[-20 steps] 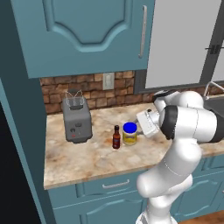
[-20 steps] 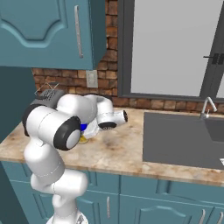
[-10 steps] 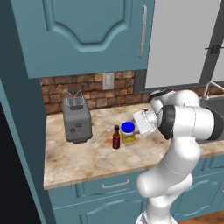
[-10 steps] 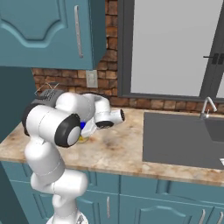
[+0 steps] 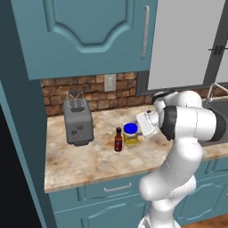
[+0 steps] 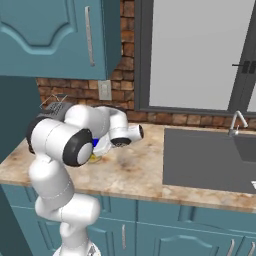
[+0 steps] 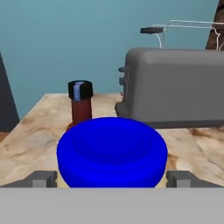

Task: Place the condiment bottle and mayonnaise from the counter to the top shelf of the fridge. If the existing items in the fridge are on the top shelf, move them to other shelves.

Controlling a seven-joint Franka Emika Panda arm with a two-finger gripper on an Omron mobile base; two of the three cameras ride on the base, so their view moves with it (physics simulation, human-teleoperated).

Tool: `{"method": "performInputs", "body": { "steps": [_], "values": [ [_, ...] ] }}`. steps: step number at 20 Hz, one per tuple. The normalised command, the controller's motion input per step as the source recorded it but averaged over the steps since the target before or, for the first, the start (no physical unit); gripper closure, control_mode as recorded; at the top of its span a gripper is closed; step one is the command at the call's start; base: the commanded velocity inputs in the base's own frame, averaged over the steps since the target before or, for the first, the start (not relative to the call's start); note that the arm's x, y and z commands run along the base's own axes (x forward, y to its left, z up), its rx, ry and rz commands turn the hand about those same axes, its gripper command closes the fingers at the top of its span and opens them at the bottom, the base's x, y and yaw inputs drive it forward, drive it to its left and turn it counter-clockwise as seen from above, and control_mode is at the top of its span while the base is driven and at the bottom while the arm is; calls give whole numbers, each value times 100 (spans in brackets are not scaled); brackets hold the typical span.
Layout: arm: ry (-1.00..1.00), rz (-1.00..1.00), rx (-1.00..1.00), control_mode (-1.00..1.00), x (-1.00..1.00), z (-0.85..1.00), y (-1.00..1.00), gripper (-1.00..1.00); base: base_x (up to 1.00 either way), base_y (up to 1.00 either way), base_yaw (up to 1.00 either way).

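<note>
Mayonnaise jar stands on the worktop, blue lid nearest the hand camera, between the two fingertips of the gripper. Gripper open wide, one fingertip either side of the jar; contact cannot be told. Just left of the jar, the condiment bottle, upright, nearer the worktop's left edge. Farther off, a grey toaster near the back-left corner by the brick wall.

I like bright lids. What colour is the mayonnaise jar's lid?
The mayonnaise lid is bright blue, clearest in the hand view.
</note>
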Motion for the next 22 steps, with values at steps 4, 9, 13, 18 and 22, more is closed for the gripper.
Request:
{"method": "performInputs", "body": {
  "steps": [4, 9, 13, 18, 22],
  "values": [
    [0, -5, 8, -100, -60, 85, -33, 100, 0, 0, 0],
    [-1, -10, 14, -100, -91, 100, -24, 100, 0, 0, 0],
    [0, -8, 9, -100, -100, 100, -1, 100, 0, 0, 0],
    [0, -9, 1, -100, -100, 100, 2, 100, 0, 0, 0],
    [-2, -1, 0, -100, -100, 77, 15, 100, 0, 0, 0]
  ]
}}
